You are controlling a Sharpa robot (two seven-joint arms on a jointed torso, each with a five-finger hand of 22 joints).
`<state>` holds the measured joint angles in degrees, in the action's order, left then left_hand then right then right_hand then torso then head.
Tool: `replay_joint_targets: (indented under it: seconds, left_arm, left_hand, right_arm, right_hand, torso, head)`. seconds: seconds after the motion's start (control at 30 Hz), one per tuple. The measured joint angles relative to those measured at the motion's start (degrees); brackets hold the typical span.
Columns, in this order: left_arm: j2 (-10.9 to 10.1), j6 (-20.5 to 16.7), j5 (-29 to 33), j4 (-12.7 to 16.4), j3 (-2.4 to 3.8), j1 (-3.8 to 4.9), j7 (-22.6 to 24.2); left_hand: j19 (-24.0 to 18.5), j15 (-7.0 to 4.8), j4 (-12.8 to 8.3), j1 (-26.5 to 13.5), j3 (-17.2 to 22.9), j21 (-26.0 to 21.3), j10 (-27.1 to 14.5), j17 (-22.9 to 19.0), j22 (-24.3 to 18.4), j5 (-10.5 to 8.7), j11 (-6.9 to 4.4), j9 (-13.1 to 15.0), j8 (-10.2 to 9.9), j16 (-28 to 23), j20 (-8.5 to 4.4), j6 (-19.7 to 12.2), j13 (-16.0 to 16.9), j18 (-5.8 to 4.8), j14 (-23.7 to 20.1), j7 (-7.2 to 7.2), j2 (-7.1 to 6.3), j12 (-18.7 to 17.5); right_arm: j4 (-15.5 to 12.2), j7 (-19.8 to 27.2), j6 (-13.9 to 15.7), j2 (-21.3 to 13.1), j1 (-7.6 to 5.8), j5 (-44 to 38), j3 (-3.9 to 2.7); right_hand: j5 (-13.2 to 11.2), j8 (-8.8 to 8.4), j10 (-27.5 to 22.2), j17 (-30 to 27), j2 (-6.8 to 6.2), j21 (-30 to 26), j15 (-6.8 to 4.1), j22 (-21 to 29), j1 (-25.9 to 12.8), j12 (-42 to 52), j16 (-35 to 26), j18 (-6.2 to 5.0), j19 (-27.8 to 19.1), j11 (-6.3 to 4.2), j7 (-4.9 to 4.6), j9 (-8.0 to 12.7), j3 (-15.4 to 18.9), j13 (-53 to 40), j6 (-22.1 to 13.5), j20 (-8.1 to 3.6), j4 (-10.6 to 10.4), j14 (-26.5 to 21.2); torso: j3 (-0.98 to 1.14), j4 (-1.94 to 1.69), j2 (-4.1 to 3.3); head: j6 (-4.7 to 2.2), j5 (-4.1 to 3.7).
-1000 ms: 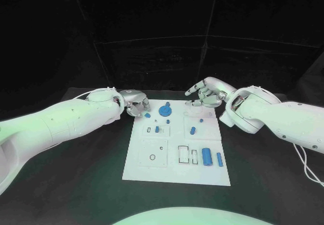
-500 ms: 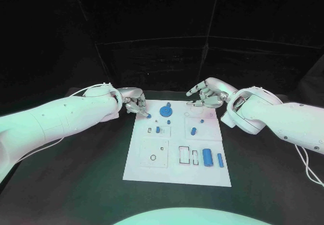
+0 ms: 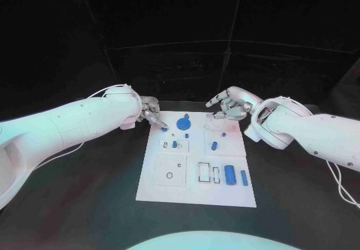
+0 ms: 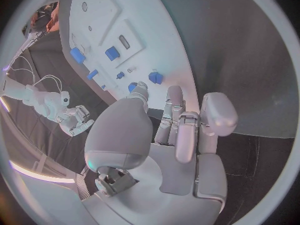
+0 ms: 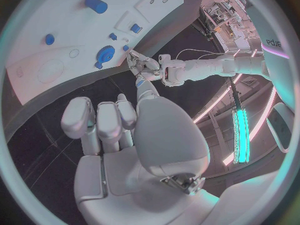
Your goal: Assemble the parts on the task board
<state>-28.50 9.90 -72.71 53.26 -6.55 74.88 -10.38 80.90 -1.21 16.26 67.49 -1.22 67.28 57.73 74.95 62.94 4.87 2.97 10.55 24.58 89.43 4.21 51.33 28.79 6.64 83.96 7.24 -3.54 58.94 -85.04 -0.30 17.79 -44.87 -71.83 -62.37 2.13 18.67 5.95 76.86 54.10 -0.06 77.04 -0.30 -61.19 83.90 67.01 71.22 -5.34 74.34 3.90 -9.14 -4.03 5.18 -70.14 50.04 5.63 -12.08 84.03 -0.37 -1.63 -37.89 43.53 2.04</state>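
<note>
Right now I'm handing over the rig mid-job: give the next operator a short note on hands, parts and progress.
Left hand: at the task board's far left corner, fingertips by a small blue part; a hold can't be confirmed.
Right hand: open, holding nothing, above the far right corner.
Parts: blue gear at the far end, blue cylinder and blue bar lying near the middle right.
Left: several recesses unfilled; assembly unfinished.

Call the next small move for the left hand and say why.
Probably lower the left hand slightly and close its fingers on the small blue part at the task board's far left corner. In the left wrist view its fingertips sit right at a blue piece there, but I can't tell if it is gripped yet. The right hand hovers open at the far edge.
</note>
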Motion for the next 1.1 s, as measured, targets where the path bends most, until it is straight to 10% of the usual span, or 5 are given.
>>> replay_joint_targets:
  seconds: [0.5,1.1]
  left_arm:
    - [5.3,6.3,-2.4,-3.4,0.08,0.64,-9.6]
    - [6.8,9.2,-3.4,-2.9,0.09,0.73,-12.1]
  left_hand:
    - [1.2,-0.95,0.6,-1.9,-6.5,2.4,2.6,0.0,3.5,-1.82,-1.56,4.5,11.2,0.2,-0.75,-2.9,10.2,0.0,0.1,-1.52,-0.37,10.8]
    - [1.5,-1.76,0.6,-2.6,-6.8,3.2,3.3,0.0,4.5,-1.81,-2.26,6.6,14.7,0.2,-1.13,-3.4,11.6,-0.57,0.1,-2.04,-0.37,11.6]
  right_arm:
    - [0.5,0.0,-0.2,0.9,0.0,0.0,0.0]
    - [0.7,0.0,-0.4,1.2,0.0,0.0,0.0]
  right_hand:
    - [0.0,0.0,0.0,0.0,0.0,0.0,0.0,0.0,0.0,0.0,0.0,0.0,0.0,0.0,0.0,0.0,0.0,0.0,0.0,0.0,0.0,0.0]
    - [0.5,0.0,0.0,0.1,0.0,0.0,0.0,0.0,0.0,0.0,0.0,0.0,0.0,0.0,0.0,0.0,0.0,0.0,0.0,0.0,0.0,0.0]
  torso:
    - [-0.05,-0.11,-0.01]
    - [-0.05,-0.23,0.07]
  head:
    - [0.4,0.15]
    - [0.83,0.26]
